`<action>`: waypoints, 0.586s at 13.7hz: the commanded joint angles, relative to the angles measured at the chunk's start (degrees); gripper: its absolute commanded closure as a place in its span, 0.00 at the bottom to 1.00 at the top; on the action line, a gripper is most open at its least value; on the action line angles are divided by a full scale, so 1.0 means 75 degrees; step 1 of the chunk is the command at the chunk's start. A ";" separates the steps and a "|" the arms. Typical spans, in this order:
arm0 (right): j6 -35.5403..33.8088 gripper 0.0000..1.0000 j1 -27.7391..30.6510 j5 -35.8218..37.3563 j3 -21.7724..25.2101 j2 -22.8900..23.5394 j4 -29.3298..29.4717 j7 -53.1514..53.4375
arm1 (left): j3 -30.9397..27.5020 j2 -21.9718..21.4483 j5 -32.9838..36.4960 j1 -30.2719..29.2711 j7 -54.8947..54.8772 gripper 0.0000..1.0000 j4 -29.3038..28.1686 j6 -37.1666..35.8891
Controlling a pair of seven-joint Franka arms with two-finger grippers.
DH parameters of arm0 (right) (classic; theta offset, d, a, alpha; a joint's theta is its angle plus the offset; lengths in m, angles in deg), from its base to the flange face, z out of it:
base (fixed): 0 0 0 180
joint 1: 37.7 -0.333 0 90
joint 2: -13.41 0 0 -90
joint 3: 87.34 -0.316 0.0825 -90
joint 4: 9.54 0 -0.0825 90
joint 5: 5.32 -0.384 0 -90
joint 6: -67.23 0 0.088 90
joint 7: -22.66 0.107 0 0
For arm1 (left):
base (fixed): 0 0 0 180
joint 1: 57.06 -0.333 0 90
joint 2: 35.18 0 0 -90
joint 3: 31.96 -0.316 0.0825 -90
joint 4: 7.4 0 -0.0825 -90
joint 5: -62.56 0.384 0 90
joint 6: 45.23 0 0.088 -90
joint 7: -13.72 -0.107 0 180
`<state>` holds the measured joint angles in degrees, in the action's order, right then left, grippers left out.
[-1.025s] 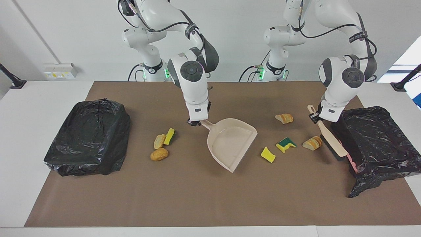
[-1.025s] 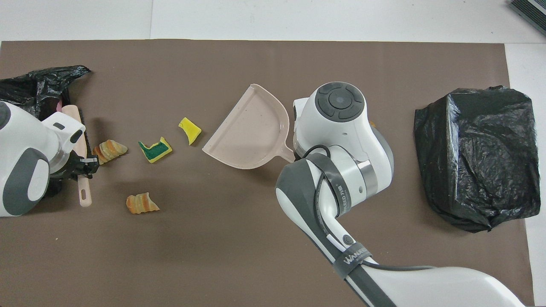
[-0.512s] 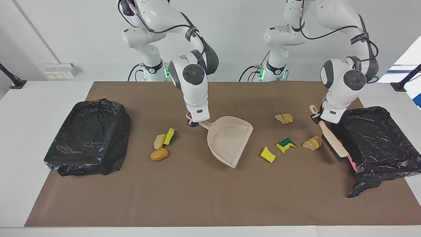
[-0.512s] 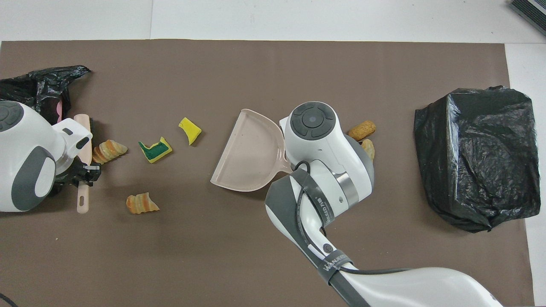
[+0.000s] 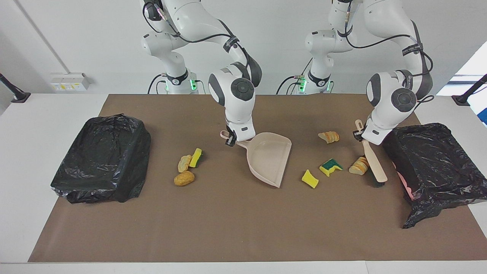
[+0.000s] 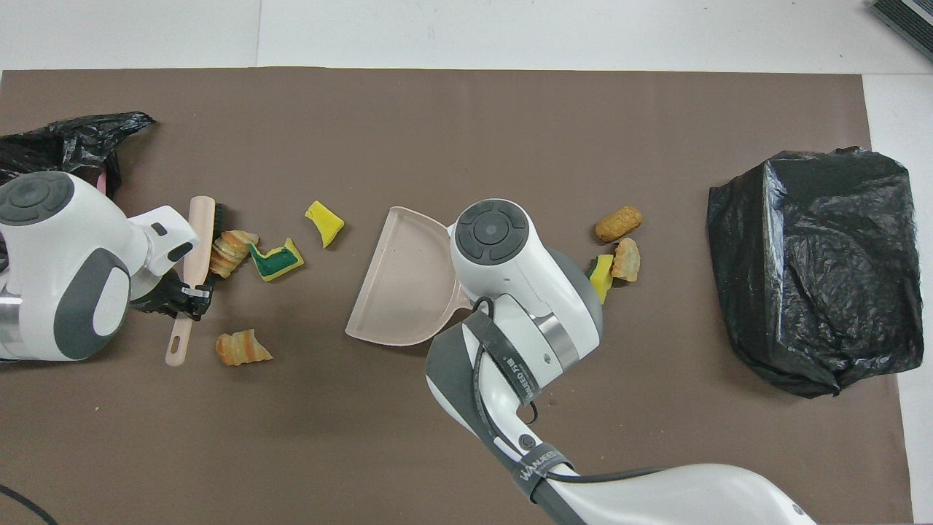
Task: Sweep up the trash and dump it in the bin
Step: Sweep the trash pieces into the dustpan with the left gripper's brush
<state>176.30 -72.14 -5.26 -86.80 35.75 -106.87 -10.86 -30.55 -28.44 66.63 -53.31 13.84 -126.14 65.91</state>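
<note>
So, left tool pinching the brush handle, bristles against a bread slice, right tool pinching the dustpan handle, trash scattered either side, bagged bins at both bench ends, right arm partly blocks the green-backed sponge overhead.

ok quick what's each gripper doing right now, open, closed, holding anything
Left gripper: shut on the brush handle, bristles against a bread slice.
Right gripper: shut on the dustpan handle.
</note>
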 commanded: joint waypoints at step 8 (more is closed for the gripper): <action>0.0036 1.00 -0.0014 0.0016 -0.0013 0.0056 -0.0055 0.0708 | -0.0105 -0.0300 -0.1127 0.1782 -0.0333 1.00 -0.0351 -0.0041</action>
<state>176.50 -72.80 -5.27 -86.60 36.42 -106.93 -7.01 -30.41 -28.74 60.55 -43.29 11.67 -127.14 65.90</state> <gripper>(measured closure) 0.674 0.744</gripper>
